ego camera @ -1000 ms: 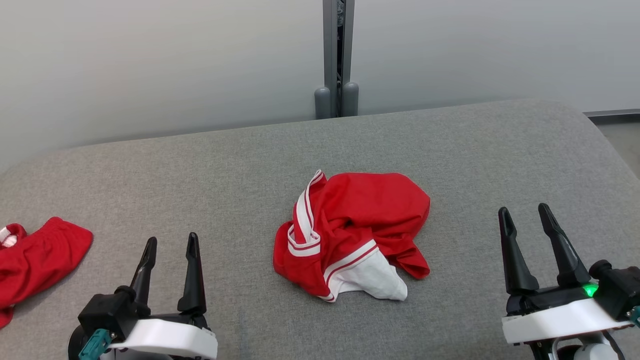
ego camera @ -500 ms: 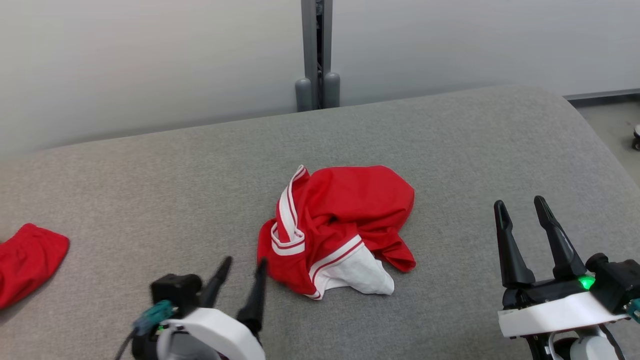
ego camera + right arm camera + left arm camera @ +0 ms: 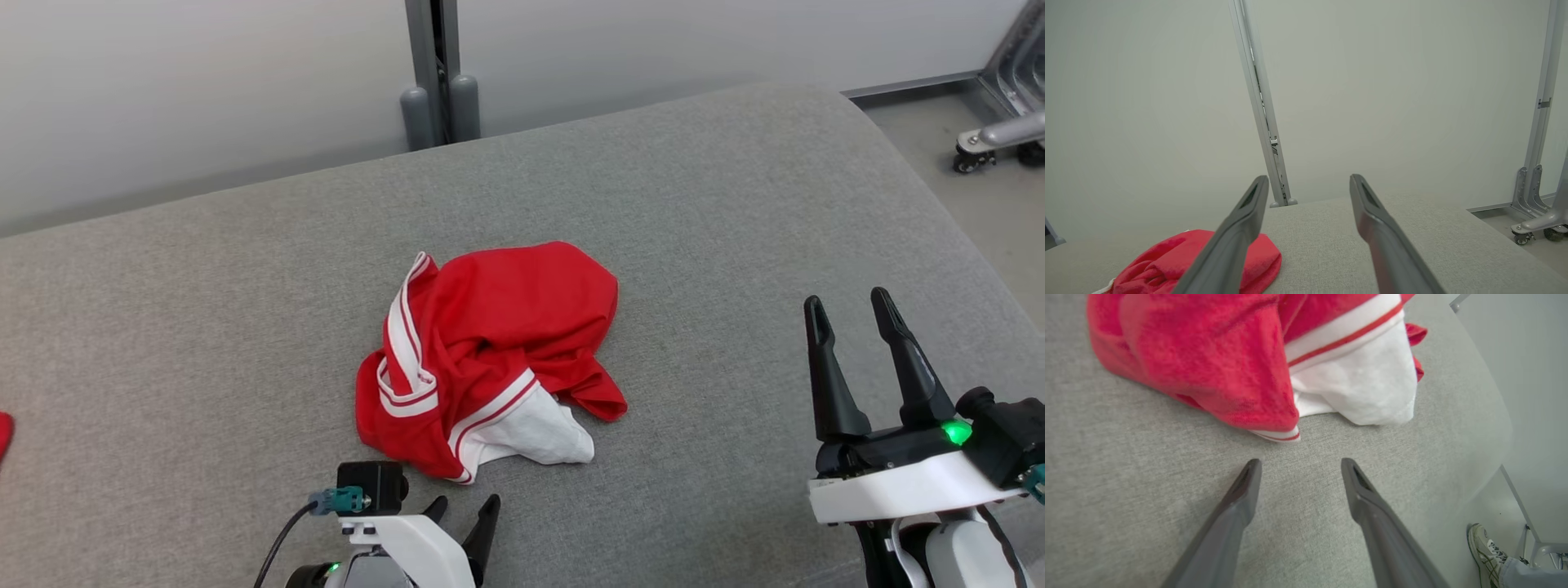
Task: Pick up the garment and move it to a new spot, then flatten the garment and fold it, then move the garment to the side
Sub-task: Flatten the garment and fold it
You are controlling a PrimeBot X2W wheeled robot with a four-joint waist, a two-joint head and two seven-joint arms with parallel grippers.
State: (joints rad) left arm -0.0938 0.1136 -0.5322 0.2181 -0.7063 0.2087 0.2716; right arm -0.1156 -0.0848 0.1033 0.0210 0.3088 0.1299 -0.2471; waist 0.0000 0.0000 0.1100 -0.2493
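Note:
A crumpled red garment (image 3: 490,343) with white stripes and a white panel lies in a heap in the middle of the grey padded table (image 3: 204,269). My left gripper (image 3: 465,510) is open at the bottom edge, just short of the garment's near hem, fingers apart and empty. In the left wrist view the garment (image 3: 1216,355) lies a little beyond the open left gripper (image 3: 1298,463). My right gripper (image 3: 849,306) stands open and empty at the lower right, well clear of the cloth. The right wrist view has the garment (image 3: 1208,261) at lower left behind the right gripper (image 3: 1308,179).
A sliver of a second red cloth (image 3: 2,433) shows at the left edge. A grey post (image 3: 433,73) stands behind the table against a pale wall. A wheeled metal frame (image 3: 996,131) is on the floor at the far right. A person's shoe (image 3: 1484,553) shows beside the table.
The head camera has turned right, shifting the whole scene left. My left gripper has swung in from the lower left toward the garment's near edge. The right gripper holds its pose.

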